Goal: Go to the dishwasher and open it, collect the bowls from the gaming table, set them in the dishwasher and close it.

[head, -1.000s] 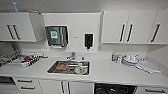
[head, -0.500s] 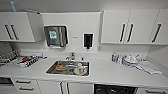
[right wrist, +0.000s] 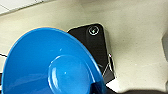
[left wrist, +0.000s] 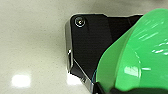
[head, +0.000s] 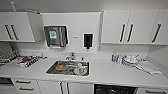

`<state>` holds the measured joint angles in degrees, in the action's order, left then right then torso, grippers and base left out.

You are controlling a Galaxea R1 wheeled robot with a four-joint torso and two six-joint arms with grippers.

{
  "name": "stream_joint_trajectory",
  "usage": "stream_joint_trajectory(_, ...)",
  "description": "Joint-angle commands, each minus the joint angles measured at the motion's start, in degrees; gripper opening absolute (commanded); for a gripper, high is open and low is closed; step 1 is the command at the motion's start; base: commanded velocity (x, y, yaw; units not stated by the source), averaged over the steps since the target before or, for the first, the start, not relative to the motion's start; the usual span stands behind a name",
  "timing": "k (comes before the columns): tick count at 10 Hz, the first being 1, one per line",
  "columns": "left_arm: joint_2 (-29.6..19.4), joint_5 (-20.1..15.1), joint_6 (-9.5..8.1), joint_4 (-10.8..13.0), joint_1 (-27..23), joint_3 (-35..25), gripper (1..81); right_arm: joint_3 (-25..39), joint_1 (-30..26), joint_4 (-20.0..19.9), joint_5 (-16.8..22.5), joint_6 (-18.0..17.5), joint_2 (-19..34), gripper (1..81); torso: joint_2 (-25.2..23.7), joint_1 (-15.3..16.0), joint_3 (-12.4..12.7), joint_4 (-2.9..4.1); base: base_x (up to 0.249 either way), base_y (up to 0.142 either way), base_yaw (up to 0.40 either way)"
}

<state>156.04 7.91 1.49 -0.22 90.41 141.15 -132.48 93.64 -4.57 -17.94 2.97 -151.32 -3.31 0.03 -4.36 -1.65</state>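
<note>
Beside wrists, green bowl (left wrist: pixel 140 55), blue bowl (right wrist: pixel 50 65)

Green bowl (left wrist: pixel 140 57), blue bowl (right wrist: pixel 50 65) aloft; dishwasher (head: pixel 115 89) open.

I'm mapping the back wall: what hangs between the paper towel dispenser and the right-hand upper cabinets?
In the head view, a small black soap dispenser hangs on the white wall between the paper towel dispenser and the right-hand upper cabinets.
</note>
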Motion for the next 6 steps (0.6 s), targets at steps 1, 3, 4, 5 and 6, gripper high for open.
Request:
stream_joint_trajectory(1, -1.6, -2.7, 0.09, 0.4, -1.9, 0.1, 1.0, 0.3, -2.0, 0.9, 2.4, -0.1, 1.6, 1.0, 0.0, 0.0, 0.0, 0.0, 0.0, 0.0, -0.254)
stream_joint_trajectory(3, -1.7, -2.7, 0.09, 0.5, -1.9, 0.0, 1.0, 0.3, -1.9, 0.9, 2.4, -0.1, 1.6, 1.0, 0.0, 0.0, 0.0, 0.0, 0.0, 0.0, -0.33)
stream_joint_trajectory(4, -1.7, -2.7, 0.09, 0.4, -1.9, 0.1, 1.0, 0.5, -1.9, 0.9, 2.4, -0.1, 1.6, 1.0, 0.0, 0.0, 0.0, 0.0, 0.0, 0.0, -0.332)
stream_joint_trajectory(5, -1.8, -2.7, 0.09, 0.4, -1.9, 0.1, 1.0, 0.4, -2.0, 0.9, 2.4, -0.1, 1.3, 1.0, 0.0, 0.0, 0.0, 0.0, 0.0, 0.0, -0.333)
stream_joint_trajectory(6, -1.8, -2.7, 0.09, 0.2, -1.9, 0.1, 1.0, 0.2, -1.8, 0.9, 2.4, -0.1, 1.3, 1.0, 0.0, 0.0, 0.0, 0.0, 0.0, 0.0, -0.333)
